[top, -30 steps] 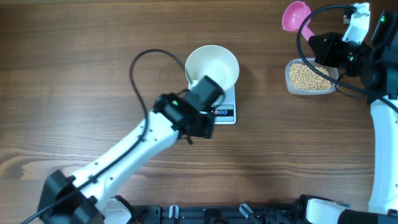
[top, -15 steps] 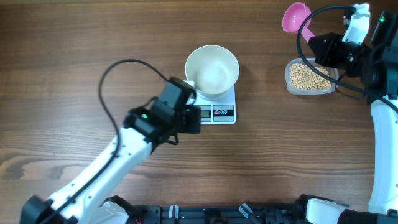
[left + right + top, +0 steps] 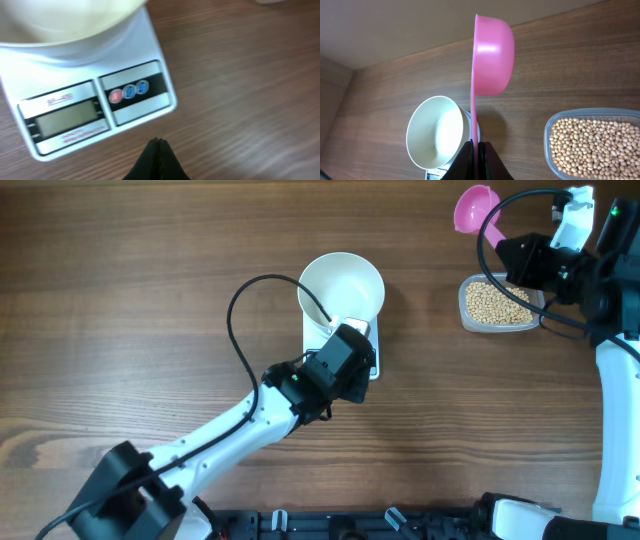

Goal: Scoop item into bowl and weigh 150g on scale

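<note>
The desk point(image 3: 120, 280) is brown wood with darker streaked grain. At the centre of the overhead frame the bowl point(image 3: 342, 288) is plain white. The scale point(image 3: 150, 55) is white, with a grey display point(image 3: 66, 118) and a black panel point(image 3: 131, 102) carrying one red and two blue buttons. The scoop point(image 3: 492, 55) is bright pink. The beans point(image 3: 592, 145) are beige-tan, in a clear tub point(image 3: 546, 145). The left end effector point(image 3: 157, 147) and right end effector point(image 3: 476, 151) are black.
</note>
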You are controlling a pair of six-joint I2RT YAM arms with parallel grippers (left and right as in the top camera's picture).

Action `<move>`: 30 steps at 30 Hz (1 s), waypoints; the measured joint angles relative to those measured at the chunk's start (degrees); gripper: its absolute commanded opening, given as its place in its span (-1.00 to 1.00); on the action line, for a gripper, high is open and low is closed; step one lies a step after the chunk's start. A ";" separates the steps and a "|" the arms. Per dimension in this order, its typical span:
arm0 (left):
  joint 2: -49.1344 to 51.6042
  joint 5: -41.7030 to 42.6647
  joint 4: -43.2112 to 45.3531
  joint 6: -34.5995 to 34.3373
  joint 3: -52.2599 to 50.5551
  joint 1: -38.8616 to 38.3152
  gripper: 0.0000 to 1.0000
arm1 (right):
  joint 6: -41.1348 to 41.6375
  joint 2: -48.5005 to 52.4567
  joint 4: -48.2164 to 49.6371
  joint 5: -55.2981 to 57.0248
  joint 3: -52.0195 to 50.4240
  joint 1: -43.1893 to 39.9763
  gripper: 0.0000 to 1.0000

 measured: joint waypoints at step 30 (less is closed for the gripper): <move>9.31 -2.40 9.88 -0.02 -3.13 1.75 -0.92 | -1.40 0.00 -0.13 0.44 0.00 0.00 -0.91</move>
